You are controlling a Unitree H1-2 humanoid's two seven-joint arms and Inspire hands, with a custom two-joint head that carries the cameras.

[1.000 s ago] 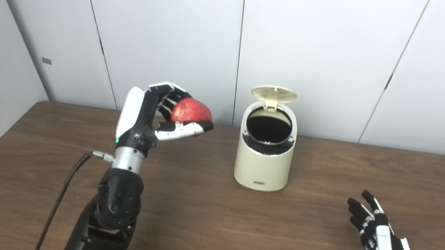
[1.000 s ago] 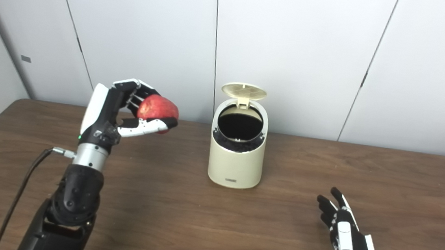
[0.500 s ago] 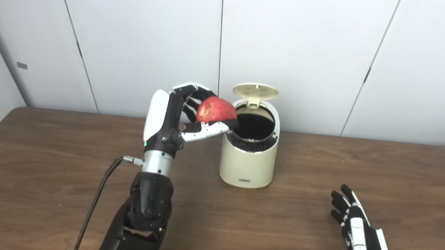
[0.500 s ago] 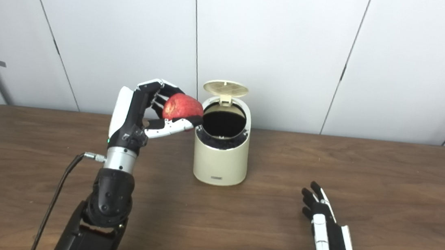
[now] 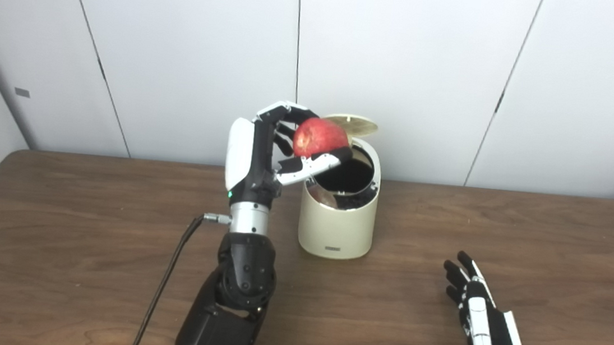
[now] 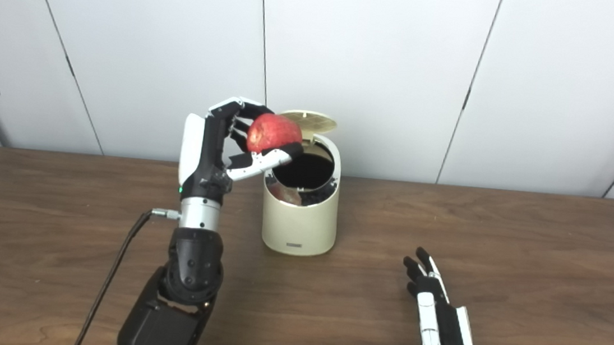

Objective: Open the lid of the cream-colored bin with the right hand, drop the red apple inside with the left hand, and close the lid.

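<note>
The left hand (image 5: pixel 264 146) is gripping the apple (image 5: pixel 320 137) over the bin's (image 5: pixel 338 220) left rim, lid (image 5: pixel 352 124) standing open behind. The right hand (image 5: pixel 481 327) is hovering open-fingered over the table (image 5: pixel 54 227), well apart.

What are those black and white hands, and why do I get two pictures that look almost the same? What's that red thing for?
Those are a robot's two hands. The two pictures come from two cameras side by side on its head, like your two eyes, so they show the same scene from slightly different spots.

In front of the robot is a brown table. On it stands a cream-colored bin with its lid flipped up, so you can see the dark hole inside.

The left hand is raised and holds a red apple at the left edge of that hole, ready to drop it in. The right hand holds nothing; it waits low over the table with its fingers apart. A black cable runs along the left arm.
</note>
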